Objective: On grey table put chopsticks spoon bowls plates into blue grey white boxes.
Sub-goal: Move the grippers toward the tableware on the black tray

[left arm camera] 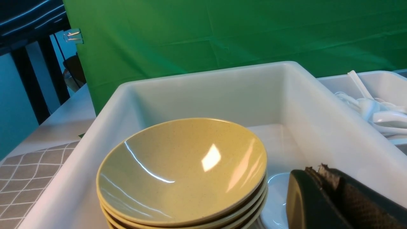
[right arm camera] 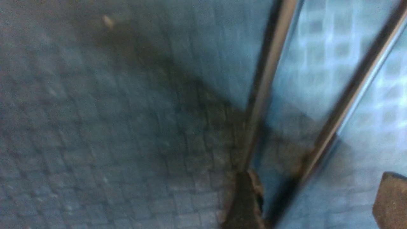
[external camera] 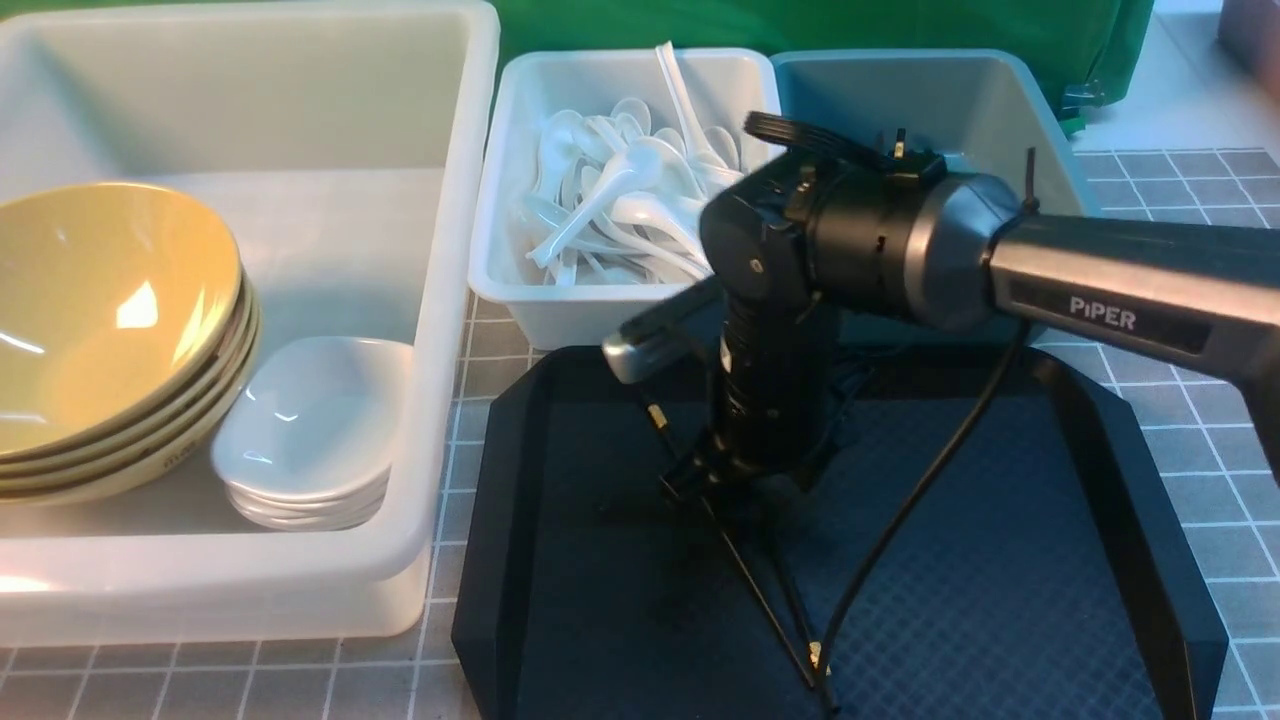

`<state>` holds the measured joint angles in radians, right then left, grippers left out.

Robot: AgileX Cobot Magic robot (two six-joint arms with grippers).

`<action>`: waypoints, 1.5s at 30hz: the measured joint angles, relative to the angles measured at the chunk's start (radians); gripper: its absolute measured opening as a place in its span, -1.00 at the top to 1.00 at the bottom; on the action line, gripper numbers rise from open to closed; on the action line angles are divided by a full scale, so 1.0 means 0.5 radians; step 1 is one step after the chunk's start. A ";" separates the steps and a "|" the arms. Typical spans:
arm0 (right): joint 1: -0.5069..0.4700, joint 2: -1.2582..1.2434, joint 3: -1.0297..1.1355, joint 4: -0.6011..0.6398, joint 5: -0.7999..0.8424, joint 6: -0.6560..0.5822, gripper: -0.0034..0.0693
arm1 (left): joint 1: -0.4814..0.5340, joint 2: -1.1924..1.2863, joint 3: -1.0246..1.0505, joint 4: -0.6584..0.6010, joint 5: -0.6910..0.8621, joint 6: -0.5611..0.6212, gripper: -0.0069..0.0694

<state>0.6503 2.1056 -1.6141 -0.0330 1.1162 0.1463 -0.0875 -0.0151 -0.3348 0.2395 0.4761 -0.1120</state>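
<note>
A: What is taking up the most room?

B: The grey table point(external camera: 1180, 420) is carrying everything. The large white tub point(external camera: 250, 90) is sitting on its left side, and the black tray point(external camera: 1000, 560) is lying at the front, just right of the tub.

A: And the 2 smaller boxes?

B: They are standing side by side behind the tray. The small white bin point(external camera: 600, 85) is standing just beside the tub. The blue-grey bin point(external camera: 900, 90) is standing to its right, partly hidden by the right arm point(external camera: 1100, 280). That arm is reaching in from the right and pointing down at the tray.

A: Where are the dishes sitting?

B: Inside the tub. The yellow bowls point(external camera: 100, 300) are nesting in 1 stack at its left, and the white plates point(external camera: 310, 420) are sitting in a lower stack just beside them.

A: How are the claws looking?

B: The left gripper point(left arm camera: 321, 178) is hovering in front of the tub, short of the bowls, with its fingers pressing together on nothing. The right gripper point(right arm camera: 318, 203) is hanging low over the tray with its jaws spread wide, gripping nothing.

A: And the small things?

B: The spoons point(external camera: 620, 200) are lying in a heap in the small white bin. The 2 chopsticks point(right arm camera: 268, 73) are lying on the tray. 1 is running in between the spread fingers and the other is ending at 1 finger, though blur is hiding any contact.
</note>
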 joint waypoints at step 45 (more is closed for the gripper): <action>-0.319 -0.724 0.312 0.246 -0.394 -0.444 0.77 | 0.000 0.000 0.000 0.002 0.000 0.000 0.84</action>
<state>0.4909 1.7437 -1.4581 0.0903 0.9192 -0.0756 -0.0875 -0.0151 -0.3348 0.2404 0.4761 -0.1120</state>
